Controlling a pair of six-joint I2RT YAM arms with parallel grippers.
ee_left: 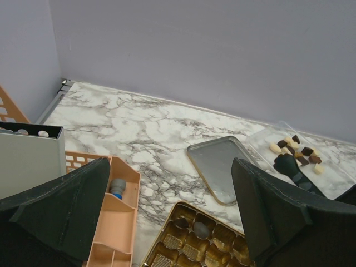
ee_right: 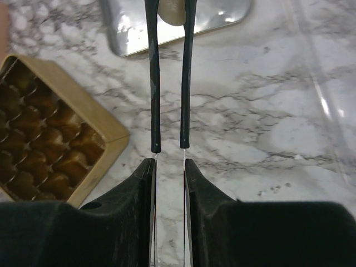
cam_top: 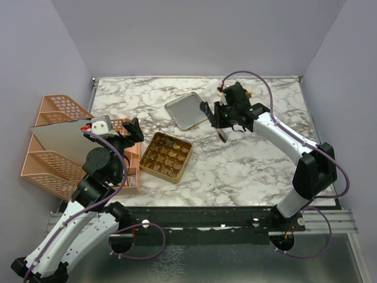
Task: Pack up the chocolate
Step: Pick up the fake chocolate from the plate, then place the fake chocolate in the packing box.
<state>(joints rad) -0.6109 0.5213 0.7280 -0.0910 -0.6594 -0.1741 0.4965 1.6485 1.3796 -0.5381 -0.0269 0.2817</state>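
Far left: peach plastic mesh file racks (cam_top: 56, 112) stand at the table edge, and a long peach compartment tray (ee_left: 114, 222) lies just beside them.
Left gripper (cam_top: 133, 128): jaws spread wide with nothing between them, hanging over the far end of the peach tray.
Middle: a golden-brown square tray with a grid of compartments (cam_top: 184, 164) sits on the white-and-grey marble tabletop (cam_top: 235, 171). A couple of its far cells seem to hold small pieces.
Beyond it: a flat silver metal tray (cam_top: 189, 110) lies apart from the golden one.
Right gripper (cam_top: 223, 137): it grips long, thin dark tongs pinched on a cream-white chocolate piece (ee_right: 171, 14), raised near the silver tray.
Far right: the loose chocolate pieces (ee_left: 295, 147), dark brown, light brown and cream, are heaped on a clear plastic sheet (ee_left: 267, 136) near the back wall.
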